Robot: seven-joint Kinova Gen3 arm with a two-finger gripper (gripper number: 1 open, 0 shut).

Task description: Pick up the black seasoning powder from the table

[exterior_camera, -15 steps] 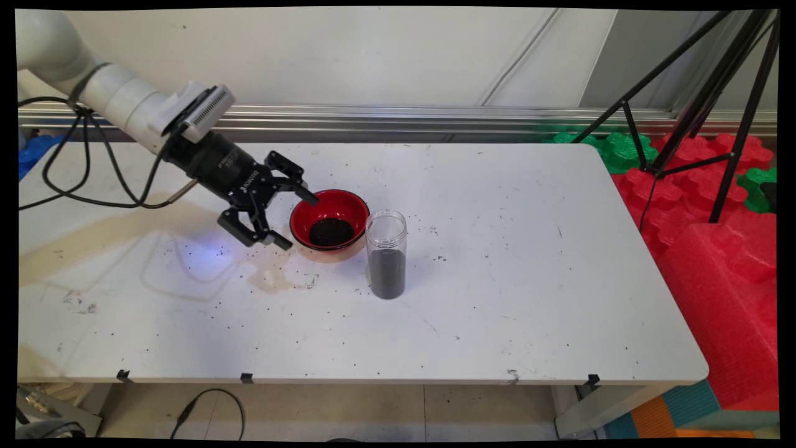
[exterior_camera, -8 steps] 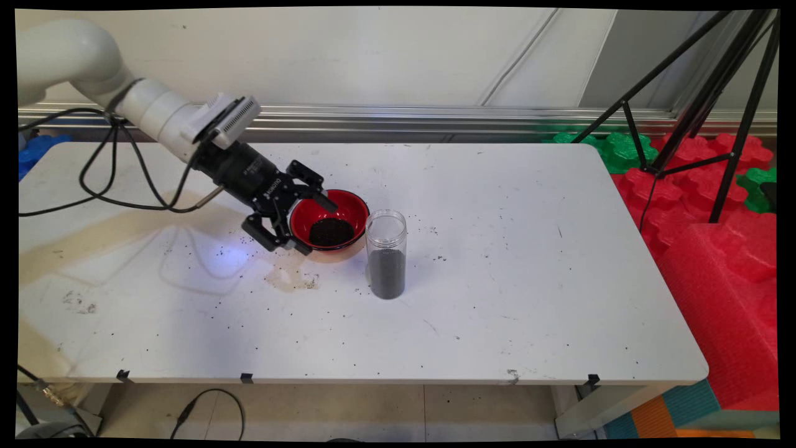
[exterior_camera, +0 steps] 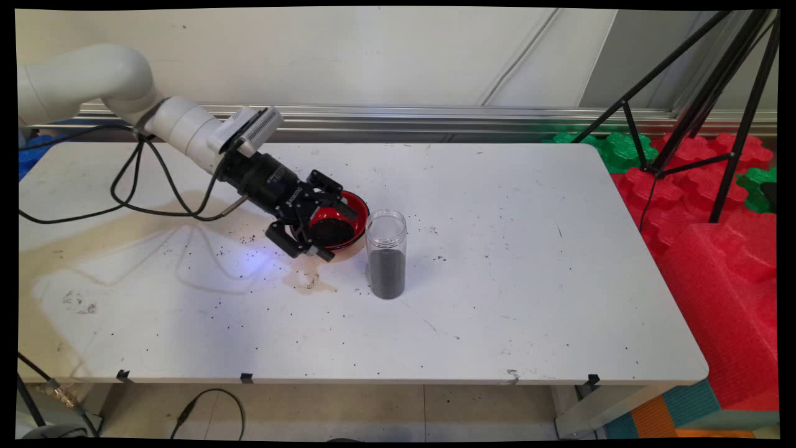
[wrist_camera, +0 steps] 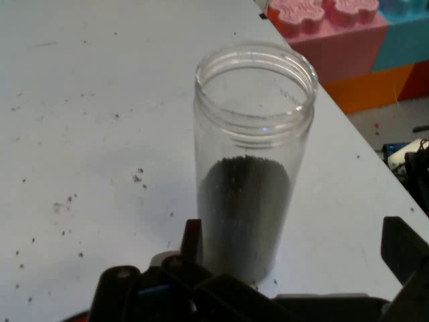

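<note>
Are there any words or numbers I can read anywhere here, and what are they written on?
None can be read.
The gripper, open above the red bowl, has small white lettering on its black body: too blurred to read.
The clear jar of black grains bears no label.
The white table has only specks and stains, no writing.

White table point(exterior_camera: 497, 298) sat speckled with dark grains, brownish stain point(exterior_camera: 309, 283) near its middle, black tripod point(exterior_camera: 703, 93) stood far right, red foam blocks point(exterior_camera: 715, 249) and green foam blocks point(exterior_camera: 612, 149) lay beside it
</note>
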